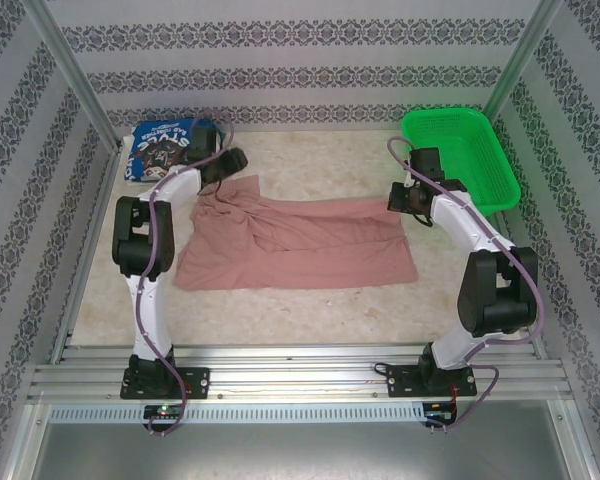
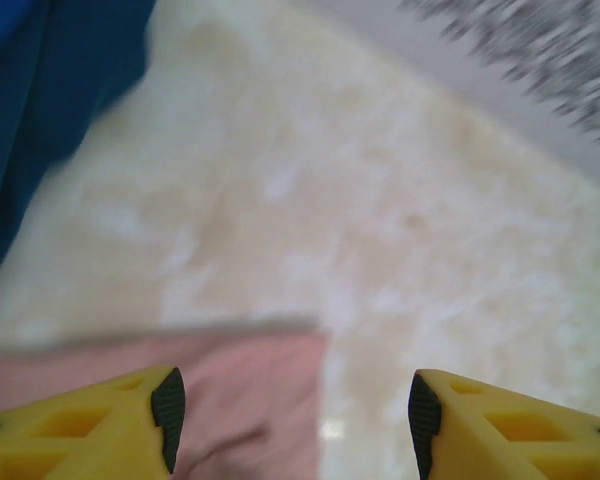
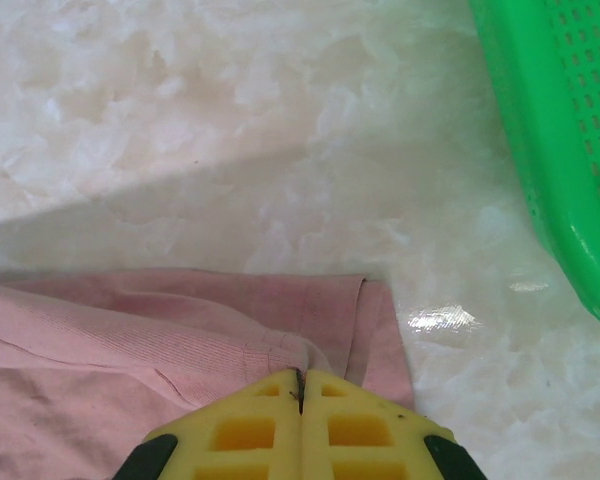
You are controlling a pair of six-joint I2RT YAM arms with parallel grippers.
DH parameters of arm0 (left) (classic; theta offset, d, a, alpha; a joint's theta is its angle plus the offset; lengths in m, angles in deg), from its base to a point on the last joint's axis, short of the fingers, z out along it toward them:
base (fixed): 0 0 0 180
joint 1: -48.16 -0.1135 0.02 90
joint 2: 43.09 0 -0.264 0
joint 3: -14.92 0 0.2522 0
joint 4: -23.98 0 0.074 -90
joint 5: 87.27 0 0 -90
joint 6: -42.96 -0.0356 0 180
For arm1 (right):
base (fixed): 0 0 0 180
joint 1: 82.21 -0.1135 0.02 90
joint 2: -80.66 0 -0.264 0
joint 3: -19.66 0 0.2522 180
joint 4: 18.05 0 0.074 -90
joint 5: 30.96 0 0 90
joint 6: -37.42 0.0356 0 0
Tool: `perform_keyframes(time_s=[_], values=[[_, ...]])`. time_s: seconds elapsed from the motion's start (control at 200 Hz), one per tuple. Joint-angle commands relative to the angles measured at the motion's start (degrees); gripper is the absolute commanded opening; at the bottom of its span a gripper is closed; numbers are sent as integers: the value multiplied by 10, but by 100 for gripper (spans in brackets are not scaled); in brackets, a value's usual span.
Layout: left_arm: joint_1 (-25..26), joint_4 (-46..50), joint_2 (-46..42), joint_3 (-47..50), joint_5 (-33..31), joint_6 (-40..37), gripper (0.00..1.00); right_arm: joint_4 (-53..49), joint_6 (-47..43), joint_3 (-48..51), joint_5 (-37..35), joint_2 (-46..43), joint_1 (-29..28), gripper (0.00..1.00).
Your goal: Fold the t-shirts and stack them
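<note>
1. Closest in, on the near rail of the table [image 1: 310, 160], stand the left arm base [image 1: 160, 378] and the right arm base [image 1: 430, 378].
2. Far left, in the back corner, the blue shirt [image 1: 160, 148] lies folded with its white lettering and dark graphic facing up. The left wrist view catches its edge [image 2: 40, 100] at the upper left.
3. Just right of it, the left gripper [image 1: 230, 165] hangs over the pink shirt's upper left corner. Seen from its wrist, the gripper [image 2: 292, 410] is released: the yellow fingers [image 2: 100, 425] stand wide apart with nothing between them, a corner of pink cloth [image 2: 240, 400] beneath the left one.
4. Across the middle of the table, the pink shirt [image 1: 300, 245] is spread as a long band, wrinkled and bunched toward its left end.
5. At the shirt's upper right corner, the right gripper [image 1: 405, 197] is clenched. In its wrist view the fingertips [image 3: 300, 378] meet over a raised ridge of pink cloth [image 3: 130, 350]. Whether cloth is pinched between them I cannot tell.
6. Far right, the green basket [image 1: 460, 150] sits in the back corner, its mesh wall [image 3: 560, 150] near the shirt's corner but apart from it.
</note>
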Motion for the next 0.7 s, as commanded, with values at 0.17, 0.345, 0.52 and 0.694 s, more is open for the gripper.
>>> perform_keyframes(time_s=[0.17,0.345,0.52,0.694], values=[[42,205,157,-242,-50,-162,60,-1,-8,4,-3,12,1,0],[62,300,234,-367,-99,-216,56,3,-7,5,2,19,1,0],[65,292,231,-353,-109,-222,55,9,-6,8,9,20,1,0],[65,305,239,-353,-122,-227,52,13,-8,12,7,23,2,0]])
